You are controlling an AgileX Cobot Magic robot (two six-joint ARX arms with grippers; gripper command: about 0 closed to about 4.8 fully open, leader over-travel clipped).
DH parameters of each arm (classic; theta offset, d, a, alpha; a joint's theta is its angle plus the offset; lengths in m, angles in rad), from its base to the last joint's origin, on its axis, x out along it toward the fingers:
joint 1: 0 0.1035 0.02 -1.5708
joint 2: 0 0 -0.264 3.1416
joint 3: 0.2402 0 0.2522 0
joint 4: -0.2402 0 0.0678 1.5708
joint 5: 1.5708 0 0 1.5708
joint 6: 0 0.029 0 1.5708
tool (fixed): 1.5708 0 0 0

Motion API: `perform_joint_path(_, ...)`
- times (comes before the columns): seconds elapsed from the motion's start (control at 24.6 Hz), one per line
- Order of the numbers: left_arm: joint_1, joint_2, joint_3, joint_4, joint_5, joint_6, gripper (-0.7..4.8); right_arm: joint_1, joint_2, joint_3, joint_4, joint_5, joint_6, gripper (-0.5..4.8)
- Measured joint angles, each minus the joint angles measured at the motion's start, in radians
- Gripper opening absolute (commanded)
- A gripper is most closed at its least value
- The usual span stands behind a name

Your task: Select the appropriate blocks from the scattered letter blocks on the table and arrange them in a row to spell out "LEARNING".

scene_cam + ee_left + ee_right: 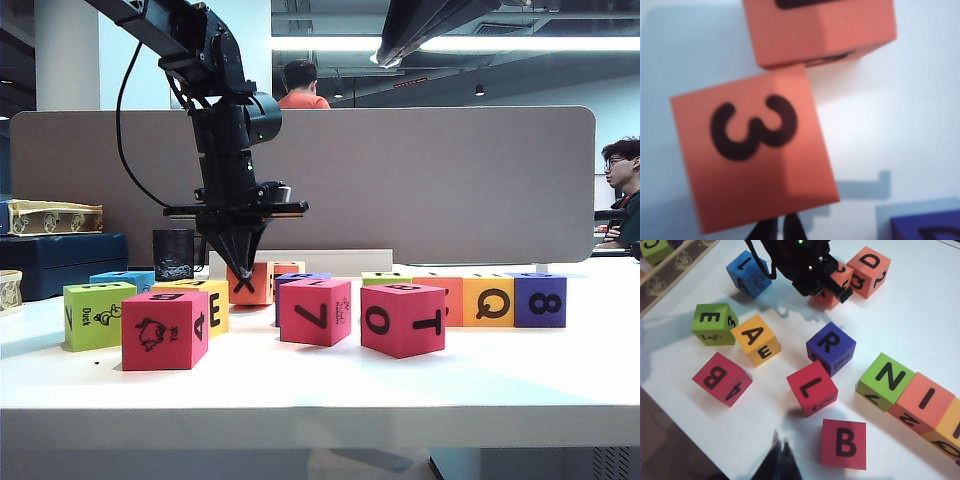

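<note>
Writing: The blocks have black letters and numbers. From the right wrist view, the green block (714, 323) says E, the yellow block (756, 339) says A and E, the purple block (830, 347) says R, a red block (811, 387) says L, another red one (843, 443) says B, and a third red one (722, 378) says B and 4.
More writing: A second green block (886, 380) says N and the orange block (925, 402) touching it says I. The blue block (748, 273) says 1. In the exterior view a green block near the left edge says "Duck" with a small duck picture.
Left gripper: The left gripper (238, 268) points down over the orange "3" block (754, 150), at the back of the counter (320, 385). Its jaws are together. The tips are just at the block's edge; I cannot tell if they touch it.
Next block: Another orange block (869, 271), with D on it, touches a corner of the "3" block.
Right gripper: The right gripper (780, 460) hangs over the front edge of the counter, near the red B block. Its jaws are together and hold nothing.
Shapes: All blocks are cubes with flat, dull faces that look soft. The counter is white, flat and smooth.
Mug: A black mug (173, 254) stands at the back left.
</note>
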Motion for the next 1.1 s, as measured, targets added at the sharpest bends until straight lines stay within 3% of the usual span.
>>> perform_joint_path(0.53,0.0,-0.21,0.004,-0.349,0.0,0.026,0.22,0.0,0.0,0.0,0.001,0.0,0.0,-0.02)
perform_joint_path(1.1,0.0,-0.26,-0.035,-0.349,-0.002,0.043,0.2,0.0,0.0,0.0,0.0,0.0,-0.015,-0.02)
